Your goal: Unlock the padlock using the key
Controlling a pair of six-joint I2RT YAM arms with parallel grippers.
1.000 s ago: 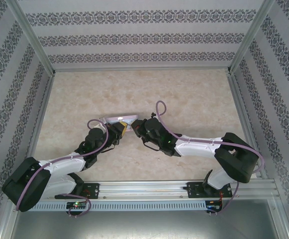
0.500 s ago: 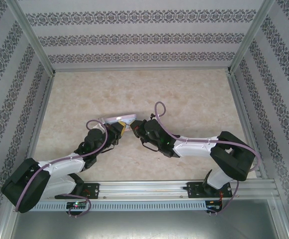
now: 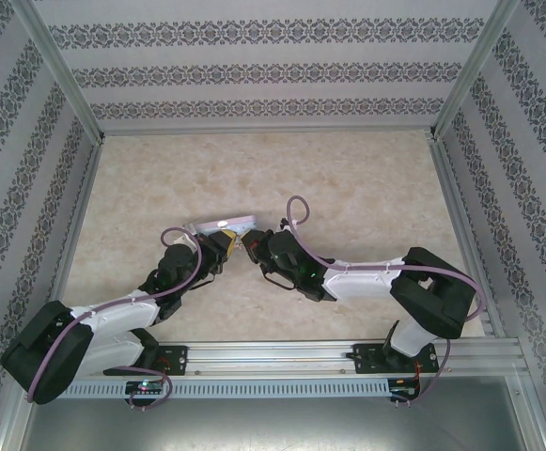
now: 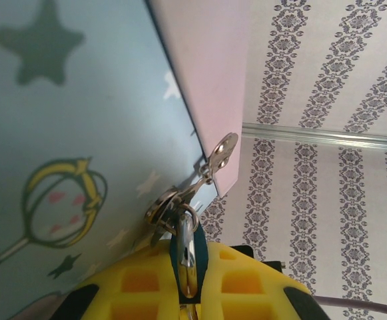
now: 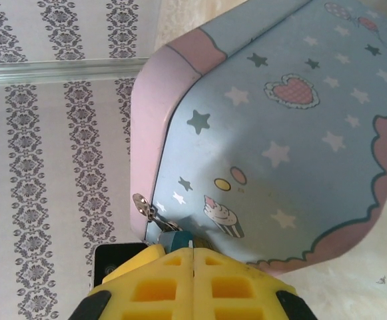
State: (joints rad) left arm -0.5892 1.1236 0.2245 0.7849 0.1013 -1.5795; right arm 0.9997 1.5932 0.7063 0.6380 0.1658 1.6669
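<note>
The padlock [image 4: 188,259] is a small teal body with a shiny shackle [image 4: 186,235] hooked through the tin's clasp. My left gripper [image 4: 188,267] is shut on it, yellow fingers [image 4: 136,283] on both sides. In the right wrist view the padlock [image 5: 175,238] sits just off my right gripper [image 5: 193,249]. That gripper is shut with a thin pale sliver, the key [image 5: 191,244], pinched at its tips and touching the lock body. From above, the left gripper [image 3: 226,242] and the right gripper [image 3: 251,245] meet tip to tip at the tin's near edge.
The pale-blue and pink cartoon tin [image 5: 280,127] is upright over the beige table [image 3: 348,178], and from above the tin [image 3: 224,225] sits just behind the grippers. Patterned walls [image 3: 273,70] and metal frame rails enclose the table. The arms' bases stand along the near rail [image 3: 282,357].
The right arm's forearm and elbow have drifted left toward the tin. Both grippers stay shut at the lock, and the tin has shifted slightly.
</note>
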